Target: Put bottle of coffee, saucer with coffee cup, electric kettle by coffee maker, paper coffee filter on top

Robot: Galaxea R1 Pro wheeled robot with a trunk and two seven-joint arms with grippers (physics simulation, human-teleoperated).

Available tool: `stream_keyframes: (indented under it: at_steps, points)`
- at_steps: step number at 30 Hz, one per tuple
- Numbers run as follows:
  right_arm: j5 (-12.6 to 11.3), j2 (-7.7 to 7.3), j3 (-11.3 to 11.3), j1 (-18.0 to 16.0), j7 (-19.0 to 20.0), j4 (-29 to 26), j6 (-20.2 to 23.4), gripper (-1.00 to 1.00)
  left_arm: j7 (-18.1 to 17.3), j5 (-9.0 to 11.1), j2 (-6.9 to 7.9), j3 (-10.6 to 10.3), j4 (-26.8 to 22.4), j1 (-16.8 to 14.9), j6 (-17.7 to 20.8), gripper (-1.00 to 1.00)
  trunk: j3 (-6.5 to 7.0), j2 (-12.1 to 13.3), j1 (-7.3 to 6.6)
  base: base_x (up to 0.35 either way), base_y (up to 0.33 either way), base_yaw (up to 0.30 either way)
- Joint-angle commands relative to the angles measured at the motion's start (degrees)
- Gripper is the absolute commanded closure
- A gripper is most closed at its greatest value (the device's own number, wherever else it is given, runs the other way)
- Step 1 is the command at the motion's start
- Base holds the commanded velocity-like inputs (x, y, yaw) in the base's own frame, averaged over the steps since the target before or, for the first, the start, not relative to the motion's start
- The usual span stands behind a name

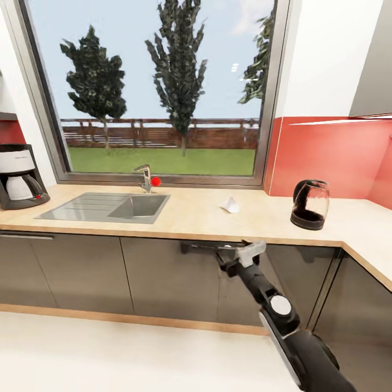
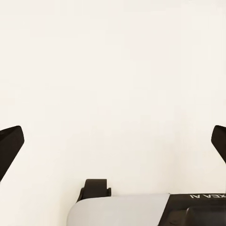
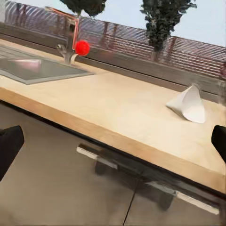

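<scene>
Pale wood countertop (image 1: 201,215) is carrying the white paper coffee filter (image 1: 231,204), which is lying on its side between the sink (image 1: 109,207) and the electric kettle (image 1: 310,204), while the coffee maker (image 1: 19,175) is standing at the far left end. Reaching toward the cabinet front below the filter, the right gripper (image 1: 239,253) is hanging released with its 2 fingers (image 3: 9,146) spread wide. Against a plain pale surface, the left gripper (image 2: 113,141) is likewise gaping, grasping nothing.
</scene>
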Motion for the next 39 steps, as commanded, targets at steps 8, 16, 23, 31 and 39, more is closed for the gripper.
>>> stream_keyframes:
  at_steps: [8, 16, 23, 31, 39]
  points:
    - [0.2, -2.11, -4.5, -11.71, -0.54, -0.26, 13.92, -1.0, -0.26, 0.03, -0.11, -0.29, -0.74, 0.02, -2.24, -1.0, -0.06, -0.03, 0.0, 0.0, 0.0, 0.0]
    - [0.09, -2.45, -14.97, -11.94, -0.58, -0.2, 13.72, -1.0, -0.23, -0.07, -0.1, 0.13, -3.83, 0.02, -3.53, -1.0, -0.06, -0.03, 0.0, 0.006, 0.0, 0.0]
    - [-0.33, -2.33, -15.66, -11.51, -0.45, 0.1, 14.07, -1.0, -0.26, -0.12, -0.16, -0.02, -3.75, 0.02, -3.66, -1.0, -0.06, -0.03, 0.0, 0.192, -0.06, 0.0]
    - [-0.45, -1.71, -11.52, -11.47, -0.2, 3.72, 14.16, -1.0, -0.27, -0.2, -0.12, 0.02, -3.66, 0.02, -3.69, -1.0, -0.06, -0.03, 0.0, 0.172, -0.042, 0.0]
    - [-0.54, -0.8, -8.38, -11.47, -0.07, 5.16, 14.1, -1.0, -0.25, -0.16, 0.32, 0.16, -3.68, 0.02, -3.84, -1.0, -0.06, -0.03, 0.0, 0.172, -0.004, 0.0]
